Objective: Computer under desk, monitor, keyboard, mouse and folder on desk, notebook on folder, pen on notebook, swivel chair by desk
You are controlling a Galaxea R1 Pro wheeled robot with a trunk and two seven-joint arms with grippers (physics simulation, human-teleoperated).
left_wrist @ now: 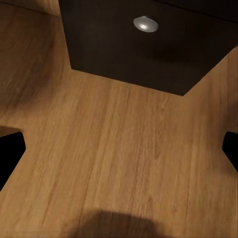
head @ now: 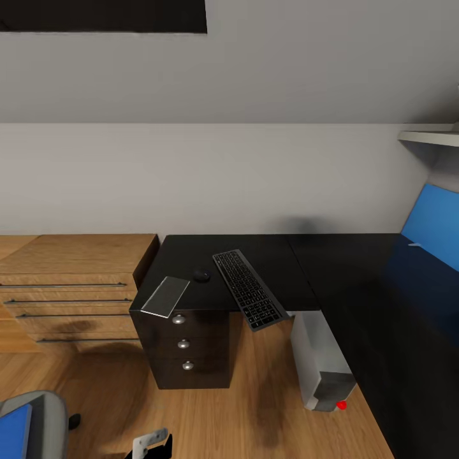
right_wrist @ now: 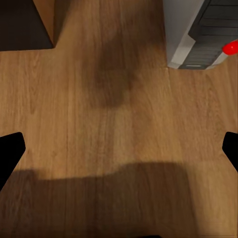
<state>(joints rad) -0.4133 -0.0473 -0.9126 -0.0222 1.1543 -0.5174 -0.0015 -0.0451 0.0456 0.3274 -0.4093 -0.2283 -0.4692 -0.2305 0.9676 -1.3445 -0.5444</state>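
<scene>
On the desk the keyboard lies slantwise, its near end jutting over the front edge. The mouse sits just left of it, a flat pad further left at the corner. The computer stands on the floor under the desk, right of the drawers. A wooden chest stands left of the desk, the swivel chair nearer, with the folder on it

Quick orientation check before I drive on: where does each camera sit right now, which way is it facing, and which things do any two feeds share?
Head: high, looking down at the desk, keyboard, mouse, computer.
Left wrist: faces the wooden floor below the drawer unit; dark fingertips at the picture's edges.
Right wrist: faces floor beside the computer; fingertips at the edges.
Shared: head and right wrist see the computer; head and left wrist the drawers.
</scene>
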